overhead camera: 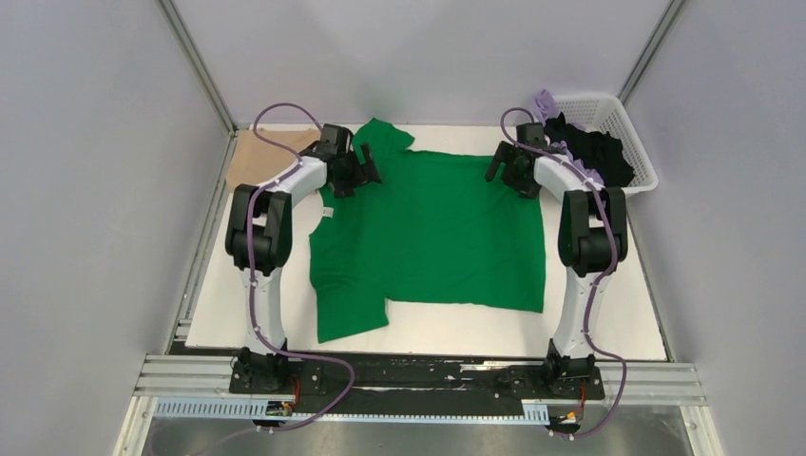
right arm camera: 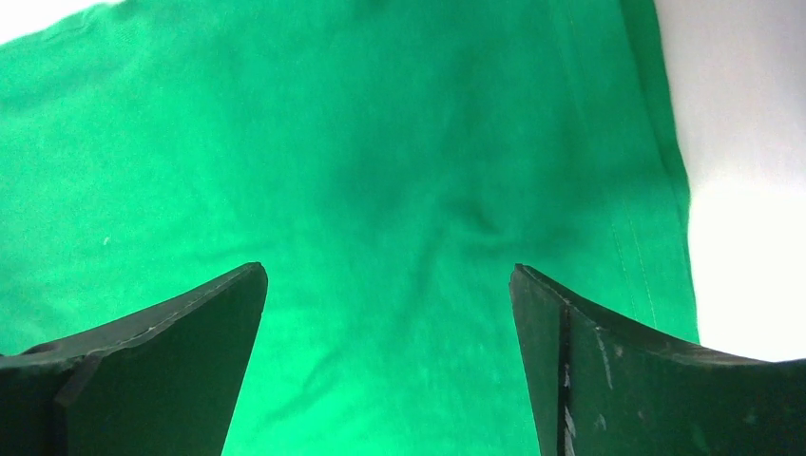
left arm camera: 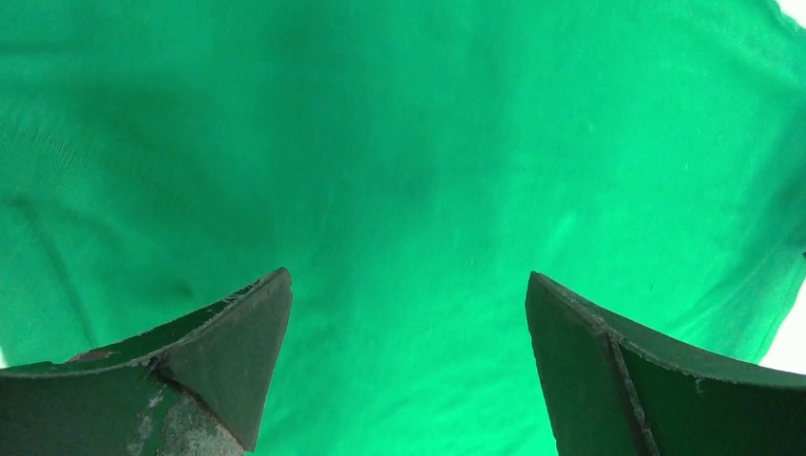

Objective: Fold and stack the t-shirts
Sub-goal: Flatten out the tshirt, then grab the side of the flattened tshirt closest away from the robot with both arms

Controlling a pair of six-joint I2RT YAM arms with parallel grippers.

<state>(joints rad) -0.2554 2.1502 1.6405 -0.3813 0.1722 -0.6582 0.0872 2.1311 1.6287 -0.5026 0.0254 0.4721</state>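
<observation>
Closest to the lenses, the left fingers (left arm camera: 219, 351) and the right fingers (right arm camera: 181, 342) both stand spread wide. Nothing is between them, and each pair looks down at a slant on green cloth.

The green t-shirt (overhead camera: 437, 228) lies flat in the middle of the table (overhead camera: 608, 323). Its neck and small white label (overhead camera: 326, 214) face the left edge, and its hem faces the right edge. One sleeve points to the far edge and the other to the near edge.

The left fingers hang over the far shoulder by the sleeve. The right fingers hang over the far hem corner, where bare table shows just beside the cloth. Both are moving over the far side of the shirt, still open, and have not pinched it yet. No fold shows yet.

A tan t-shirt (overhead camera: 257, 152) lies at the far left corner. At the far right corner a white basket (overhead camera: 642, 142) holds a black t-shirt (overhead camera: 599, 152) and a lilac t-shirt (overhead camera: 546, 100), both crumpled.

The table is white, matte and smooth, so cloth should slide easily on it. Pale grey walls with metal posts close in three sides, and the arm bases sit on a rail along the near edge.
</observation>
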